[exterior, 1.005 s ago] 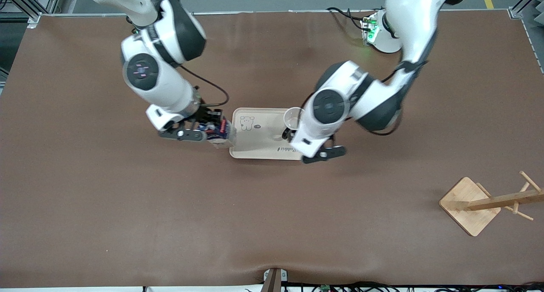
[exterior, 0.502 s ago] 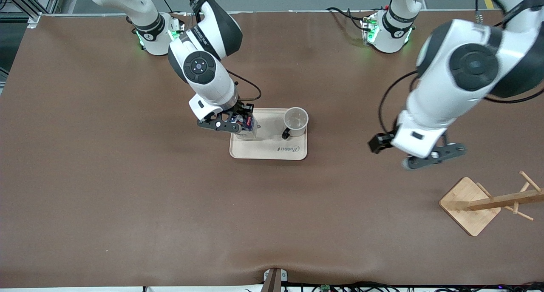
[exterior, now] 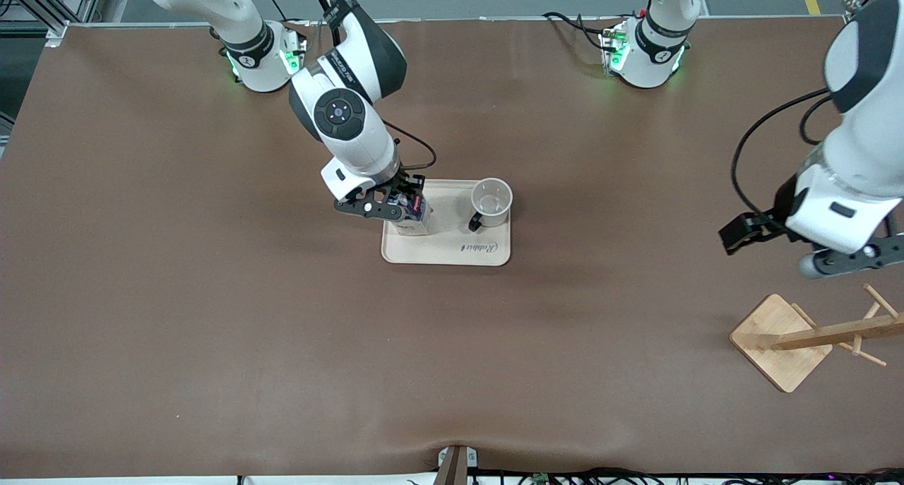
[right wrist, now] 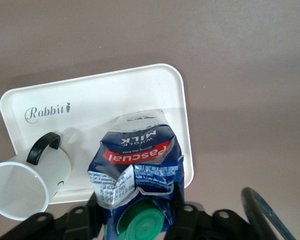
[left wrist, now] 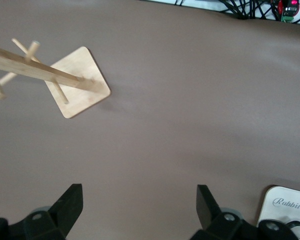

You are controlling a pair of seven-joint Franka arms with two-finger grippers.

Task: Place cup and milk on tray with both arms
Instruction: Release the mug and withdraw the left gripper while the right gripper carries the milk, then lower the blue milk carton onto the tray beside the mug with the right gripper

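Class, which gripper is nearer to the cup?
Right. The right gripper is at the milk carton beside the cup; the left gripper is above the wooden rack.

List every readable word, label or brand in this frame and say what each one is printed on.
"Rabbit": script on the tray, also legible in the left wrist view.
"PASCUAL": white on the red band of the milk carton.
"WHOLE MILK": white on the blue panel of the same carton.
Fine print on the carton's blue and white panel near the green cap: too small to read.
Markings on the arms' joints and bases: too small to read.
The cup: no text visible.
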